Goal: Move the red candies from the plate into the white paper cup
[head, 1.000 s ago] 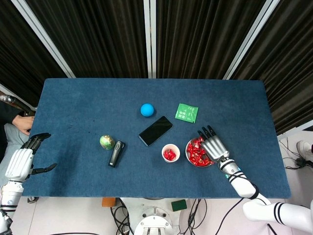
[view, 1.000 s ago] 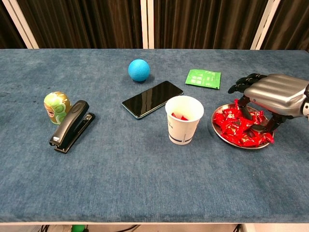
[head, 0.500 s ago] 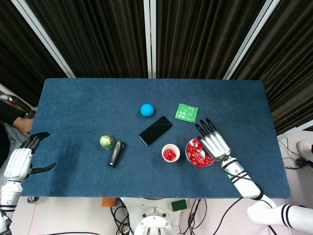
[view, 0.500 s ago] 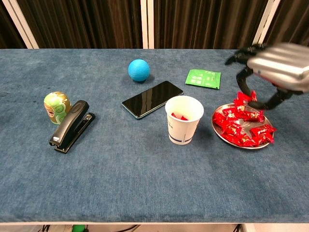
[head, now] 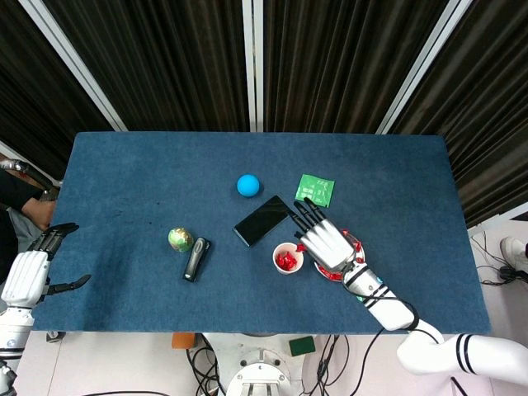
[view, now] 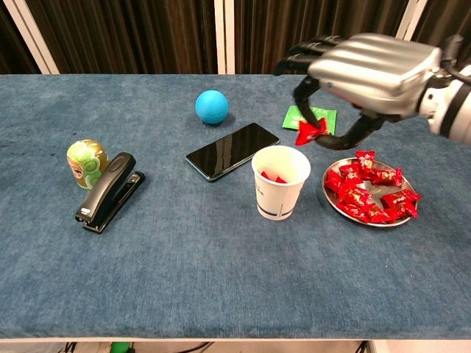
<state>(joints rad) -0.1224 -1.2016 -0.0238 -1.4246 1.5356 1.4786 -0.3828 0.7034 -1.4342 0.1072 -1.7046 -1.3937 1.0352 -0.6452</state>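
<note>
Blue-clothed table (view: 221, 279), dark curtains behind. Right hand (view: 368, 70) raised, palm down, just above and right of white paper cup (view: 280, 182), pinching 1 red candy (view: 309, 132) between thumb and finger. Cup holds few red candies. Plate (view: 333, 202) right of cup, heaped with red candies (view: 372, 195). Left hand (head: 31, 272) far left of cup, off table edge, fingers apparently spread, empty.

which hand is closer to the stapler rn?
Right. The right hand hovers over the cup, pinching a red candy, past the stapler. The left hand sits off the table's left edge, farther out.
</note>
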